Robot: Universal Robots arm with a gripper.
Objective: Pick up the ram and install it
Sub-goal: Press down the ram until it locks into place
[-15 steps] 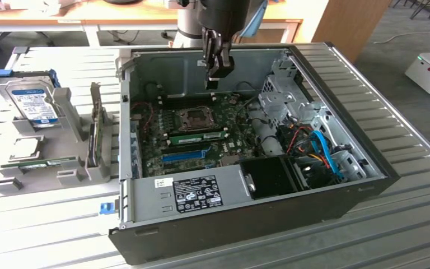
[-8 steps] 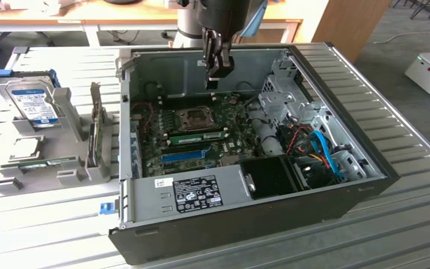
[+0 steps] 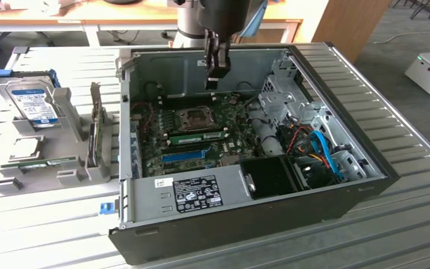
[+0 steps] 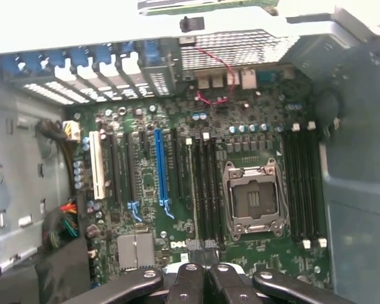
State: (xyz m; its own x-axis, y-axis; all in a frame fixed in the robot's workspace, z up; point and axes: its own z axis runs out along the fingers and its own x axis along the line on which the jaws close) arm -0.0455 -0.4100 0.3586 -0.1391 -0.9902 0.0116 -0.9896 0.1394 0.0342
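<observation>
1. The ram (image 3: 200,136) stands on edge in a memory slot of the motherboard (image 3: 200,151), just beside the empty CPU socket (image 3: 197,117). In the wrist view it reads as a thin strip (image 4: 193,190) running along the dark slots. It may not be fully seated, as the slot could hold it upright even when only resting there.
2. The tool (image 3: 215,73) hangs above the board, over the socket end of the case, with its fingers (image 4: 187,282) clenched together. I can see nothing between them, so I judge it empty and clear of the ram.
3. The computer case (image 3: 364,168) lies on its side with the panel off, so the board faces up and the tool can come straight down.
4. Room is tight to the sides. The drive cage (image 3: 282,95) and the blue cables (image 3: 323,148) crowd the exterior view's right, and the case wall closes the left. The space above is free.
5. Outside the case, on the tabletop (image 3: 409,140), a grey holder (image 3: 69,168) keeps parts upright. It holds a hard drive (image 3: 36,103) and another green board (image 3: 47,163) lying low in it
</observation>
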